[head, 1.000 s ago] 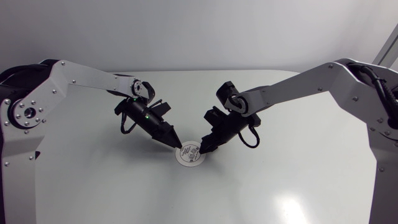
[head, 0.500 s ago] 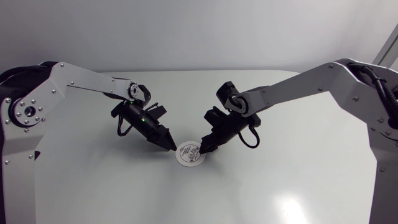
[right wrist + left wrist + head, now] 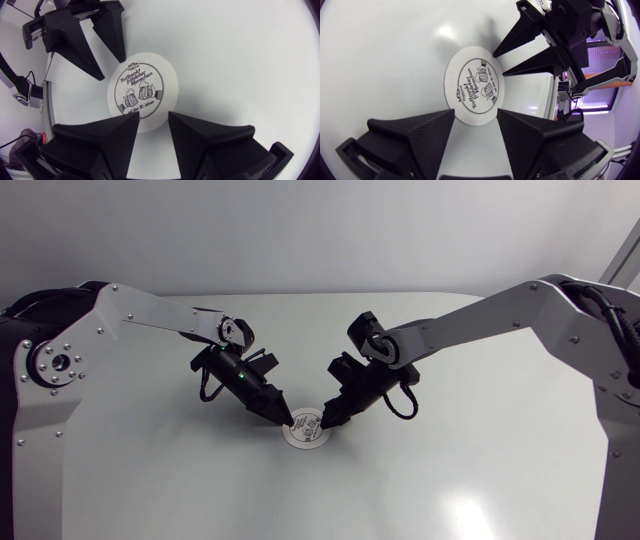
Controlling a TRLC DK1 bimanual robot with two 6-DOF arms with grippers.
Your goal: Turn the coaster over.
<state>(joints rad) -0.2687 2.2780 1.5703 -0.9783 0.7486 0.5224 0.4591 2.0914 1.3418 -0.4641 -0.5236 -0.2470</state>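
Note:
The round white coaster [image 3: 306, 434] lies flat on the table with its black printed side up. My left gripper [image 3: 288, 419] points down at its left edge and my right gripper [image 3: 326, 421] at its right edge. In the left wrist view the coaster [image 3: 474, 84] reaches in between the open left gripper [image 3: 476, 113], with the right arm's fingers [image 3: 532, 62] beyond it. In the right wrist view the coaster [image 3: 142, 92] likewise sits with its near rim between the open right gripper [image 3: 153, 120], and the left arm's fingers [image 3: 80, 50] stand on its far side. Neither gripper holds it.
The white table [image 3: 450, 480] shows nothing else on it. Both arms slant inward from the sides and meet over the coaster near the middle.
My left gripper drew back a little from the coaster, then came in again to its left edge, with the wrist shifted rightward. The right arm and the coaster have stayed put.

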